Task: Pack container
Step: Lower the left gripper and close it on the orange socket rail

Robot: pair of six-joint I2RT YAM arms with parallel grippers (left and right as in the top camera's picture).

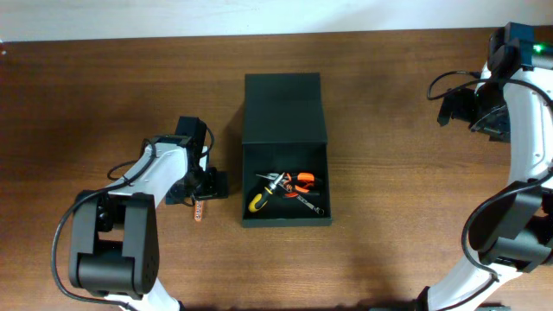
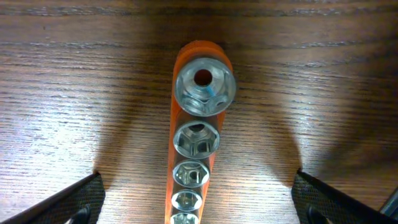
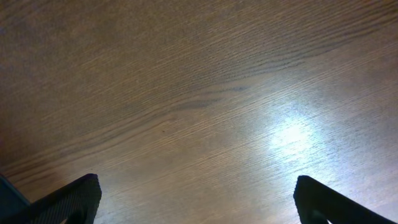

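At centre of the overhead frame, on the wooden table (image 1: 104, 78), the container (image 1: 283, 108) is lying open, its flap lid folded back toward the top edge. At upper right, the right gripper (image 3: 196, 193) is hanging over the tabletop, fingers released. Left of the container, the left gripper (image 2: 196, 186) is hovering, fingers spread wide astride an orange socket rail (image 2: 198, 93), apparently not touching it. Hand tools (image 1: 285, 190) are lying inside the container's lower half.
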